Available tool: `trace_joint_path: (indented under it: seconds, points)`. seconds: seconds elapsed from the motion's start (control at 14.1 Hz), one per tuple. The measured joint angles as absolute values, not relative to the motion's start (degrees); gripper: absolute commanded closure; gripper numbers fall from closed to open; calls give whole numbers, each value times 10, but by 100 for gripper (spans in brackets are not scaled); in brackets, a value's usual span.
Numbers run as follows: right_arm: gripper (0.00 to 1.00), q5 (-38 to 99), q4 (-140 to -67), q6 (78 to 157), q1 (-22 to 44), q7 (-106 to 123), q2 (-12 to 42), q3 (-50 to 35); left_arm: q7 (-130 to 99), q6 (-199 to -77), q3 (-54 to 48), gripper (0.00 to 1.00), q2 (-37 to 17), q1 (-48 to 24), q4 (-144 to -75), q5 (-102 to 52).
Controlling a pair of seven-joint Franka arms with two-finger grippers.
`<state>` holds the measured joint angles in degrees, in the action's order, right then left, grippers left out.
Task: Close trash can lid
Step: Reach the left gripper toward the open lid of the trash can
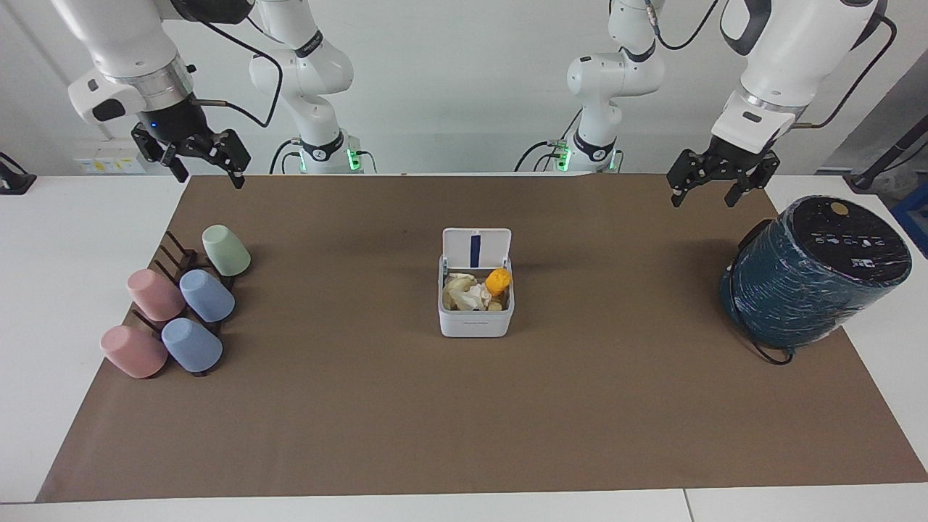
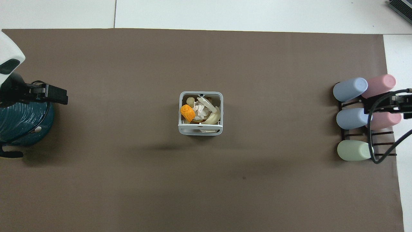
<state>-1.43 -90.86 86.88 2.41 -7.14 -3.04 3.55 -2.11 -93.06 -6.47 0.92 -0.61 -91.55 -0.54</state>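
The left gripper (image 1: 708, 196) hangs in the air over the brown mat (image 1: 464, 406), near the big dark teal cylinder (image 1: 812, 272) at the left arm's end of the table. Its two fingers are spread apart and hold nothing. The right gripper (image 1: 206, 170) hangs up high over the edge of the mat at the right arm's end. Its fingers are spread apart too, and they hold nothing.

The trash can (image 1: 475, 319) is a small white box. It sits in the middle of the mat, well apart from both grippers. The lid (image 1: 476, 249) stands straight up on the side of the can nearest the robots, so the can is open. A blue stripe shows on the lid's underside. Inside the can lie crumpled white paper (image 1: 471, 293) and an orange lump (image 1: 497, 280).

Toward the right arm's end, five cups (image 1: 206, 296) lie tipped on a dark rack (image 1: 174, 255). Two are pink, two are blue and one is green.
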Motion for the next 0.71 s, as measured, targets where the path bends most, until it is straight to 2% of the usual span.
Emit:
trace_joint_path:
  seconds: [0.28, 0.57, 0.64, 0.71]
  points:
    - [0, -14, -909, 869, 25, -61, -30, 35, -51, -931, -66, 0, 9, -32, -919, -5]
    - [0, -14, -909, 869, 25, -61, -30, 35, -130, -933, -69, 0, 21, -87, -946, -6]
    - [0, -14, -909, 869, 25, -61, -30, 35, -160, -940, -70, 3, 28, -104, -961, -7]
    - [0, -14, -909, 869, 25, -61, -30, 35, -192, -949, -70, 23, 35, -120, -976, -9]
